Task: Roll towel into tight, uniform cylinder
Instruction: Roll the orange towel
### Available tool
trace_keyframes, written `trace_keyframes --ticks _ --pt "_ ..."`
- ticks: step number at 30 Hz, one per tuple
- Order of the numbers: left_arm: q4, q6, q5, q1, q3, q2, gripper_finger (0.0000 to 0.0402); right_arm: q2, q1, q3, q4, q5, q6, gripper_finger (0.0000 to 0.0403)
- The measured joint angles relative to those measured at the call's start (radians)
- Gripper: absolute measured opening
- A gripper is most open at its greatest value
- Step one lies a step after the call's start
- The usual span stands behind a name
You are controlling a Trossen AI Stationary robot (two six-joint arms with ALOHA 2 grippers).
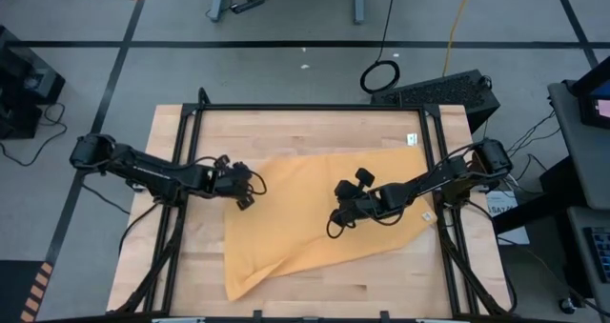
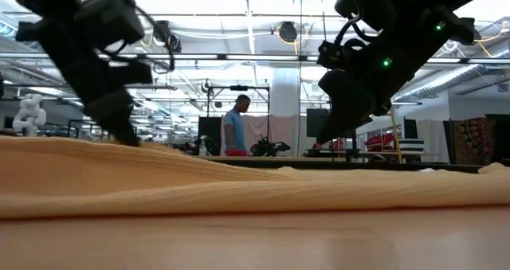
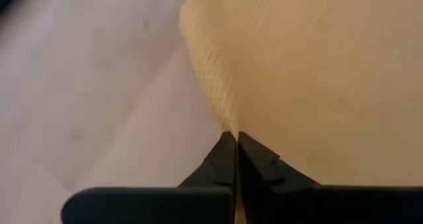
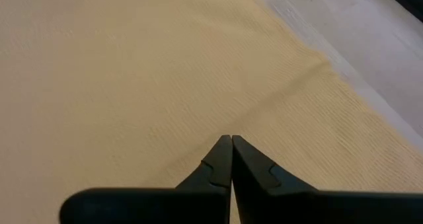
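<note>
Yellow towel (image 3: pixel 317 72) corner pinched, left fingers (image 3: pixel 221 159)

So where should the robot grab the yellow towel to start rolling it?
Probably the towel's left edge, coming from the left. It lies flat and unrolled, and the left gripper already has its jaws shut on that edge, where the cloth puckers.

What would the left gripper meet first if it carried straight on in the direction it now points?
Most likely the towel. The left gripper is shut with its tips at the cloth's edge, apparently pinching it, and the yellow fabric lies directly ahead. Depth is unclear, but nothing else shows in that line.
</note>
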Motion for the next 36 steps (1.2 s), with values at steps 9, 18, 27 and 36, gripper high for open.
trace_keyframes --ticks 9,18,27,36 --pt "0.090 0.258 0.018 -0.071 0.093 0.003 0.0008 0.000 -0.001 0.000 0.001 0.079 0.037 0.0000" --pt "0.100 0.125 0.294 -0.131 0.080 0.084 0.0146 0.000 -0.012 0.000 0.002 0.078 0.029 0.0000" --pt "0.074 0.270 0.040 -0.119 0.123 -0.005 0.0276 -0.001 -0.014 0.001 -0.001 0.071 0.023 0.0000" --pt "-0.015 0.197 0.277 0.080 0.077 0.004 0.0229 -0.001 -0.012 0.001 -0.004 0.045 0.010 0.0000"
